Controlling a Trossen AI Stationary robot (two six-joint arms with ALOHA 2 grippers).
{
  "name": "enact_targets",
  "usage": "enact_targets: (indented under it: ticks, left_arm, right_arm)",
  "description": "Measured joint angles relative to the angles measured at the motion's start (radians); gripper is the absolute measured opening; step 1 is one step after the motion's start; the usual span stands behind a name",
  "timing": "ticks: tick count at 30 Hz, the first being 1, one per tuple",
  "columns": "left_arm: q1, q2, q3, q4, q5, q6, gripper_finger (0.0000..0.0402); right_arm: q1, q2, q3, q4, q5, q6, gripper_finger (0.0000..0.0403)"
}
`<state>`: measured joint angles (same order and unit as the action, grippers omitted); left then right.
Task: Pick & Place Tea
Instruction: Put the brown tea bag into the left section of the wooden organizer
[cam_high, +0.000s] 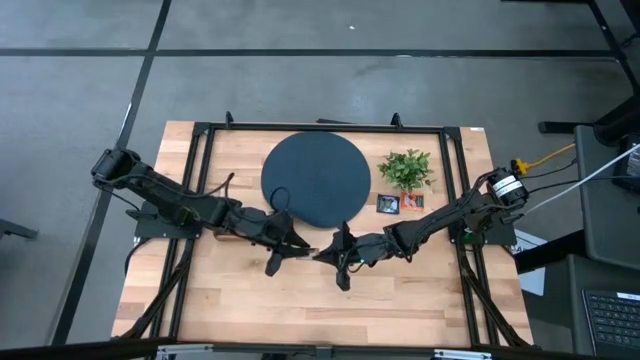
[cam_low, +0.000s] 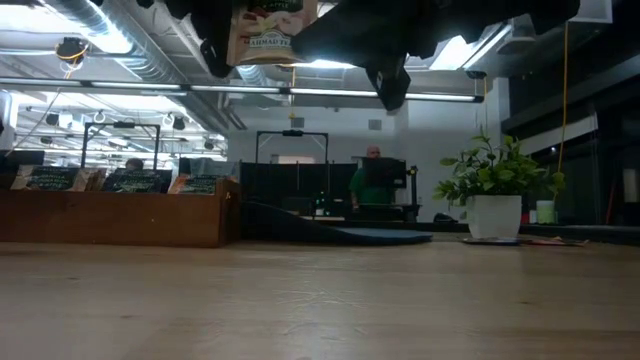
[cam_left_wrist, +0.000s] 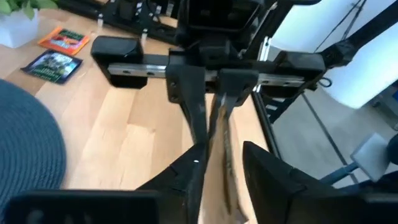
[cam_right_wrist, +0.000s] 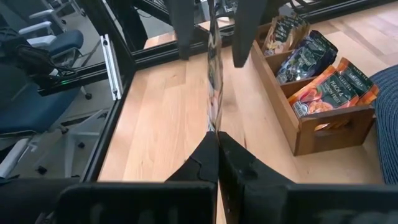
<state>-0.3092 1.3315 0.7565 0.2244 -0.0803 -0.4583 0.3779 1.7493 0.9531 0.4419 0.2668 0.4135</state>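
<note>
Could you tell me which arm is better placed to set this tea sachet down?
Left. The right gripper is shut on the sachet, the left gripper is closing around it, and the tea box is on the left arm's side.

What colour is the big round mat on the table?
The round mat is dark blue-grey, plain with no printed pattern; the high view shows it best.
</note>
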Motion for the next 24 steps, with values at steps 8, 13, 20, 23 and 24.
enact_targets:
  ticks: [8,13,20,23,24]
  left_arm:
    - [0.0,0.0,0.002,-0.019,-0.003,0.009,0.001]
    - [0.0,0.0,0.002,-0.039,-0.005,0.008,0.0005]
    - [-0.034,-0.072,0.002,-0.289,-0.095,-0.084,0.0004]
    - [-0.093,-0.15,0.002,-0.407,-0.231,-0.114,0.0004]
    - [-0.12,-0.175,0.002,-0.432,-0.284,-0.128,0.0004]
  right_arm:
    - [0.0,0.0,0.0,0.0,0.001,-0.027,0.0004]
    - [0.0,0.0,0.0,-0.014,0.001,-0.054,0.0026]
    - [0.0,0.0,0.0,-0.13,0.001,0.013,0.0117]
    - [-0.002,0.0,-0.001,-0.159,0.017,0.027,0.015]
    - [-0.002,0.0,-0.004,-0.16,0.032,0.027,0.0158]
